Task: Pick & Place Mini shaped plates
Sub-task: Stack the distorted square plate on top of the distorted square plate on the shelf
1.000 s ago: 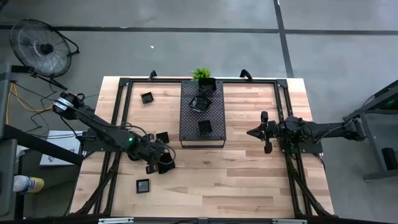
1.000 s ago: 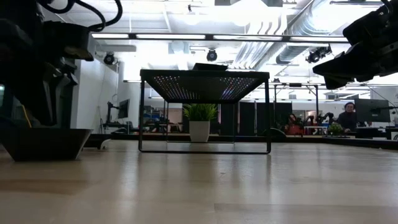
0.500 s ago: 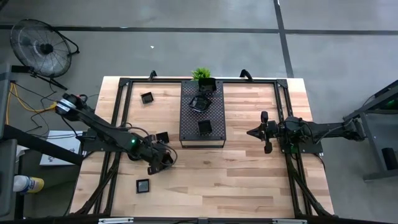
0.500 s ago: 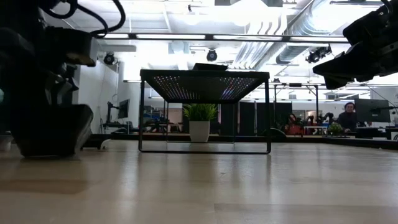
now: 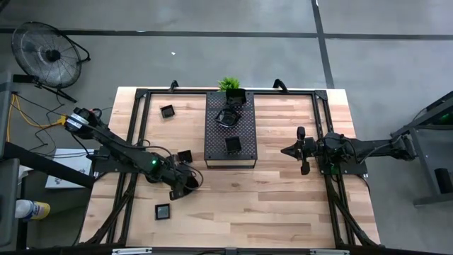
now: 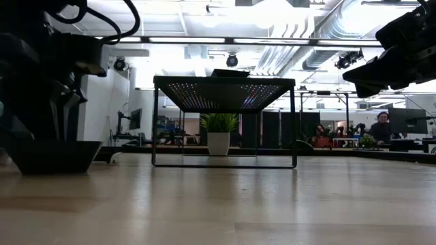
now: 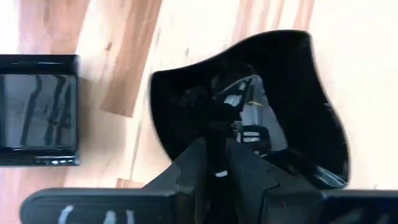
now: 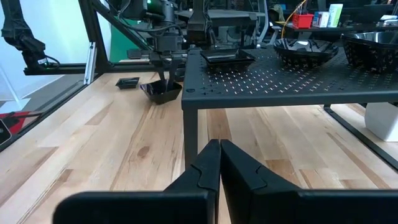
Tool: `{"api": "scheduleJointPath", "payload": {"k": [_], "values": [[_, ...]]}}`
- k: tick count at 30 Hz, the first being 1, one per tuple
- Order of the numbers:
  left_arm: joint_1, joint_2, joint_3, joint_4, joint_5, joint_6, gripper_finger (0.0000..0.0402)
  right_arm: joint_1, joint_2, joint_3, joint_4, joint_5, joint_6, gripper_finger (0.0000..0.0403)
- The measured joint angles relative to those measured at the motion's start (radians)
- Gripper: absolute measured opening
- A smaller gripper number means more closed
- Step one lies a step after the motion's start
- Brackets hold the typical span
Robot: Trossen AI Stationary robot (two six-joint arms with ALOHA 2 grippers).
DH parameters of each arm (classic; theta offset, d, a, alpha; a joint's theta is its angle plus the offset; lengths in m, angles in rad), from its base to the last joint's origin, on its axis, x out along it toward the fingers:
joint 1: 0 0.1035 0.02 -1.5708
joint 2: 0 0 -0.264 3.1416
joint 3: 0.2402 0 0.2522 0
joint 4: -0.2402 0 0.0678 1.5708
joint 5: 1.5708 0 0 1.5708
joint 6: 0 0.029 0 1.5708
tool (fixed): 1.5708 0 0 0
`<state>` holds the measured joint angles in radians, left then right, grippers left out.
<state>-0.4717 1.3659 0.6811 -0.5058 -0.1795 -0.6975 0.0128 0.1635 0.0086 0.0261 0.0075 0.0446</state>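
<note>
left gripper [image 5: 185, 185], fingers part open, reaching down to a wavy-rimmed plate [image 7: 249, 99] left of the perforated tray [image 5: 231, 134]; right gripper [image 5: 289, 151], fingers together, right of the tray.

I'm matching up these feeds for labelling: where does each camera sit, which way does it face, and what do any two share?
High: overhead, straight down; both arms, perforated tray.
Low: table height, level across the table; tray from the side, plant.
Left wrist: on the left arm; left gripper reaching down to a wavy black dish.
Right wrist: on the right arm; shut right gripper, facing the tray.
Shared: right wrist and high both show that dish.
</note>
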Motion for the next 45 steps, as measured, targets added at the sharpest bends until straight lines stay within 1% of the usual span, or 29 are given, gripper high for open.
{"api": "scheduleJointPath", "payload": {"k": [8,11,15,17,20,23,26,31,34,36,39,45], "values": [[0.0,-0.02,0.0,0.062,-0.004,0.013,0.006,0.0,0.0,0.0,0.0,0.0,0.0,0.0007],[-0.007,-0.057,0.0,0.079,-0.035,0.056,0.006,0.0,0.0,0.0,0.0,0.0,0.0,0.0008],[-0.029,-0.098,0.0,0.082,-0.12,0.153,0.006,0.0,0.0,0.0,0.0,0.0,0.0,0.0009],[-0.034,-0.111,0.0,0.088,-0.137,0.141,0.006,0.0,0.0,0.0,0.0,0.0,0.0,0.0007],[-0.032,-0.127,0.0,0.083,-0.124,0.084,0.006,0.0,0.0,0.0,0.0,0.0,0.0,0.0005],[-0.032,-0.129,0.0,0.075,-0.122,0.059,0.0062,0.0,0.0,0.0,0.0,0.0,0.0,0.0006],[-0.033,-0.129,0.0,0.057,-0.118,0.034,0.0077,0.0,0.0,0.0,0.0,0.0,0.0,0.0007],[-0.033,-0.135,0.0,0.041,-0.119,0.014,0.0134,0.0,0.0,0.0,0.0,0.0,0.0,0.0008],[-0.032,-0.165,0.0,-0.016,-0.114,-0.059,0.0169,0.0,0.0,0.0,0.0,0.0,0.0,0.0009],[-0.032,-0.186,0.0,-0.076,-0.099,-0.13,0.0184,0.0,0.0,0.0,0.0,0.0,0.0,0.0008],[-0.032,-0.205,0.0,-0.134,-0.088,-0.203,0.0191,0.0,0.0,0.0,0.0,0.0,0.0,0.0005],[-0.032,-0.2,0.0,-0.181,-0.063,-0.236,0.0192,0.0,0.0,0.0,0.0,0.0,0.0,0.0007]]}}
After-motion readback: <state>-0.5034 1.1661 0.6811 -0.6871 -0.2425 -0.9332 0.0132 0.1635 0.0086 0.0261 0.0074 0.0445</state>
